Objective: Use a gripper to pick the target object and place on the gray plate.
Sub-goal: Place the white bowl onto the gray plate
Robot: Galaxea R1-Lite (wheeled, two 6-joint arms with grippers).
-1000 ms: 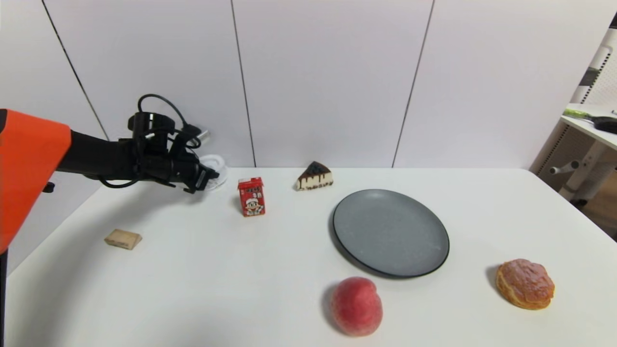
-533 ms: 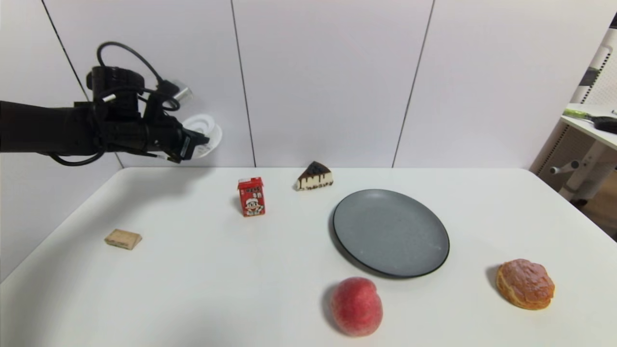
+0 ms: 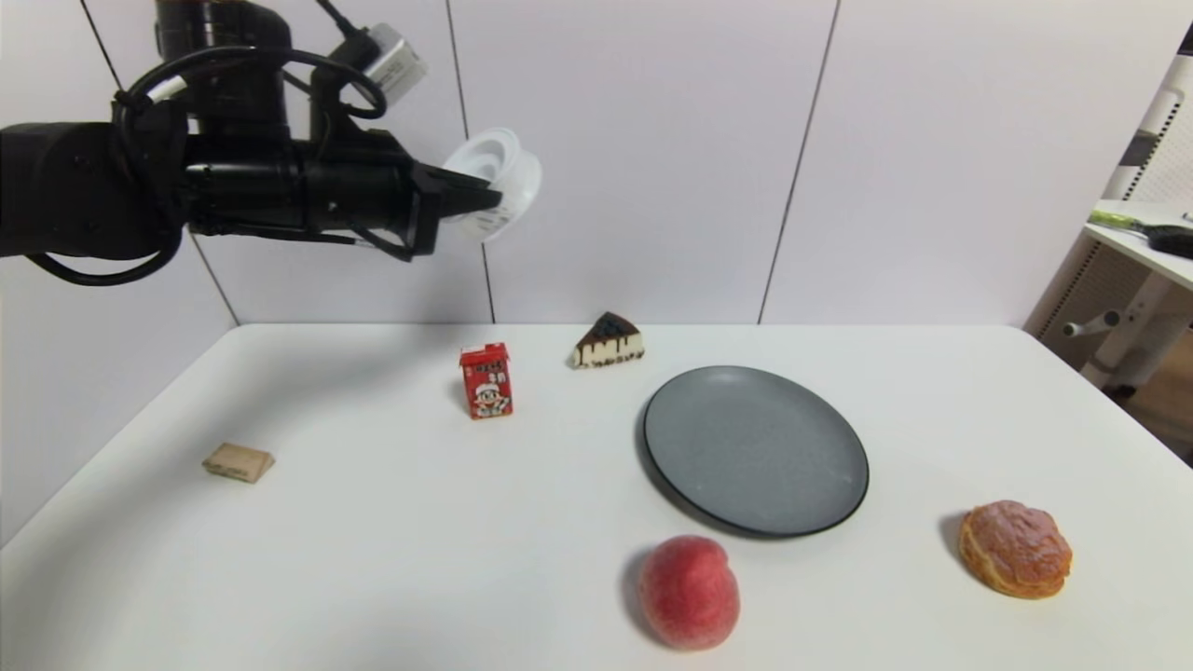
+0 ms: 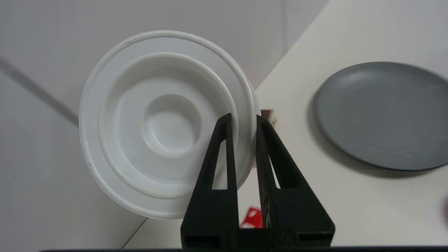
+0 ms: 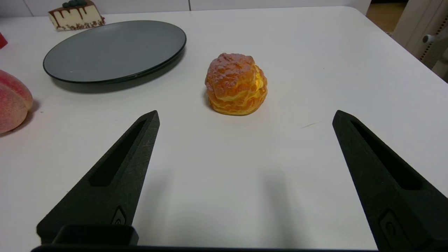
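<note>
My left gripper [image 3: 489, 198] is shut on the rim of the white ringed disc [image 3: 499, 177] and holds it on edge high above the table's back left, over the red carton. In the left wrist view the disc [image 4: 164, 122] fills the middle with the two black fingers [image 4: 224, 147] clamped on its edge. The gray plate [image 3: 755, 449] lies on the table to the right and below, and also shows in the left wrist view [image 4: 385, 112] and the right wrist view [image 5: 115, 50]. My right gripper [image 5: 245, 117] is open and empty low over the table near the cream puff.
On the white table [image 3: 419, 559] stand a red carton [image 3: 486, 380], a cake slice [image 3: 608, 341], a tan block [image 3: 239, 461], a peach [image 3: 689, 591] in front of the plate and a cream puff [image 3: 1016, 548] at the right. A desk [image 3: 1146, 242] stands beyond the right edge.
My left gripper has lifted the white disc from the table's back left and carried it up and to the right. The other things have not moved.
</note>
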